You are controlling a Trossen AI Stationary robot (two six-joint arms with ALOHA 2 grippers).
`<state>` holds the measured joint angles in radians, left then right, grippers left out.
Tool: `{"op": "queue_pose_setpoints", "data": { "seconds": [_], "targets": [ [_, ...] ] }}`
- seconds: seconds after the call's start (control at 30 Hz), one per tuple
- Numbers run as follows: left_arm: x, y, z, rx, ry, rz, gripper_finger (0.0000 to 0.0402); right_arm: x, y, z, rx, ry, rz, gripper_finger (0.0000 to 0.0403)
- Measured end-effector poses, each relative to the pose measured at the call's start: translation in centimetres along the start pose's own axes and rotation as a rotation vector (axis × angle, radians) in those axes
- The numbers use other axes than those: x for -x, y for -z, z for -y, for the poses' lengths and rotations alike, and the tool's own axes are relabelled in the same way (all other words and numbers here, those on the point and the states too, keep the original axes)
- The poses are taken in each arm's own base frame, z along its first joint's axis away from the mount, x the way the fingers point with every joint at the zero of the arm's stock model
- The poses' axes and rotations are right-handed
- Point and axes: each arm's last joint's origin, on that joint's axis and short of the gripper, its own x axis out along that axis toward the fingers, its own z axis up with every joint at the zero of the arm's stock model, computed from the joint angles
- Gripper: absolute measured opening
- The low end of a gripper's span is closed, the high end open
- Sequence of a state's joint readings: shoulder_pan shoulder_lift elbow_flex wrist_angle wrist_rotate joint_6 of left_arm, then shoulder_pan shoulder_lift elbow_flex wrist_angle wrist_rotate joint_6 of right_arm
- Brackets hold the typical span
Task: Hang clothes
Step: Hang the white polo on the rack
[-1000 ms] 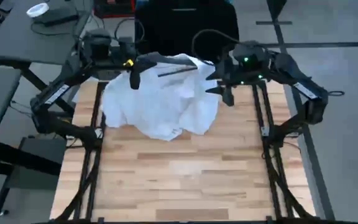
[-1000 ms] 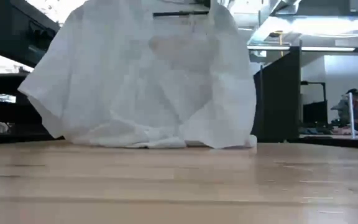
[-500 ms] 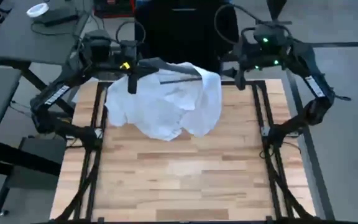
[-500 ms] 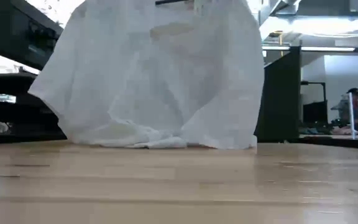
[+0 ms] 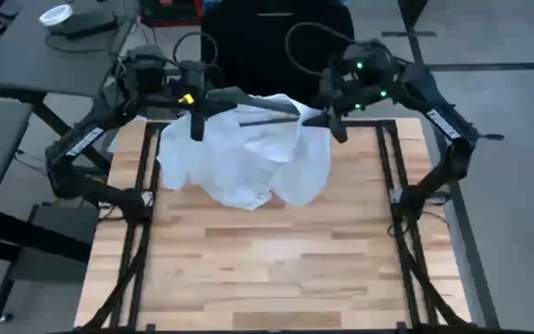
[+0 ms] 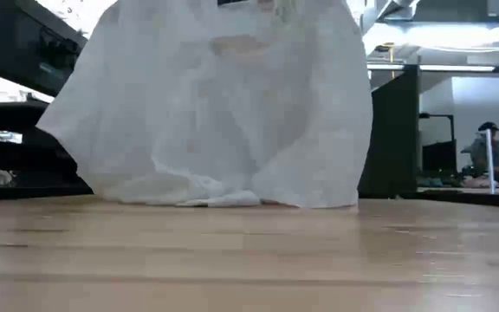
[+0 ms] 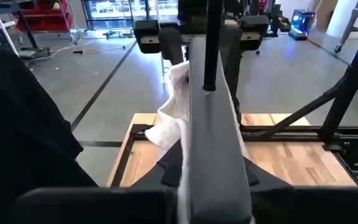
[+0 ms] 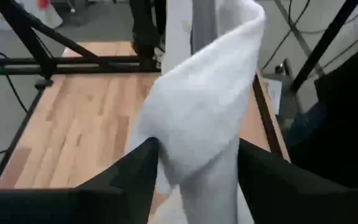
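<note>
A plain white top (image 5: 248, 158), limp and crumpled, is held up off the far half of the light wooden slatted table (image 5: 267, 269), with its lower hem bunched on the boards in the low view (image 6: 223, 113). A thin dark hanger (image 5: 269, 114) is seen lying across the top of the fabric. The left gripper (image 5: 196, 116) is positioned at the garment's far-left corner, fingers pinched together on the hanger, whose grey bar fills its wrist view (image 7: 213, 143). The right gripper (image 5: 330, 123) is placed at the far-right edge of the cloth, and in its wrist view a fold of white fabric (image 8: 197, 118) is seen sitting between its two dark fingers (image 8: 135, 168), which are parted around it. Whether the cloth is actually squeezed can't be told. A person (image 6: 489, 152) is visible way back in the room.
</note>
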<state>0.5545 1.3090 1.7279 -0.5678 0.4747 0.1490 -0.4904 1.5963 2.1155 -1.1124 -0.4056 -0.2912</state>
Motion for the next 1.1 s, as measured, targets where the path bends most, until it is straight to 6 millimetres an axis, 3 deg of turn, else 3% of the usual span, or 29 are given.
{"op": "queue_pose_setpoints", "data": {
  "seconds": [0.23,0.47,0.63,1.1],
  "targets": [
    [0.0,0.0,0.1,0.001,0.000,-0.001,0.0034,-1.1,-0.1,0.2,0.045,-0.003,-0.009,0.0040],
    [-0.4,0.1,0.1,0.030,0.004,-0.012,0.0057,-2.6,0.1,0.6,0.021,-0.019,-0.036,0.0040],
    [-1.8,0.8,-0.1,0.057,0.018,-0.045,0.0060,-3.4,0.0,0.2,0.033,-0.027,-0.045,0.0040],
    [-2.7,1.0,-0.4,0.057,0.023,-0.044,0.0062,-3.9,0.0,0.2,0.018,-0.039,-0.039,0.0050]
  ]
}}
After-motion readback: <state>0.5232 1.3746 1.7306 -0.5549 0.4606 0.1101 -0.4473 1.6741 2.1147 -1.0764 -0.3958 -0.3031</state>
